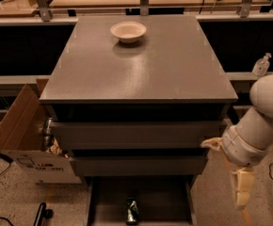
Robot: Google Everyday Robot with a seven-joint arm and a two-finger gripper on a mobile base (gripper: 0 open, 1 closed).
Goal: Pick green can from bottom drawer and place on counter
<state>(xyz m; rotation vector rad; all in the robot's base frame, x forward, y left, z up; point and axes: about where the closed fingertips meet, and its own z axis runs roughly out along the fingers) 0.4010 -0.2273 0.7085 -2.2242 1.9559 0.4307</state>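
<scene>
The green can (132, 211) lies on the floor of the open bottom drawer (164, 200), near its front middle, at the lower edge of the view. The counter (141, 69) is the broad grey cabinet top above it. My gripper (240, 194) hangs at the end of the white arm (261, 121), to the right of the cabinet, level with the lower drawers. It is apart from the can, to its right and slightly higher, and holds nothing that I can see.
A white bowl (128, 31) sits on the counter near its far edge. Two wider grey drawer fronts (136, 134) stand above the bottom drawer. An open cardboard box (21, 135) stands to the left. A clear pump bottle (261, 65) stands at the right.
</scene>
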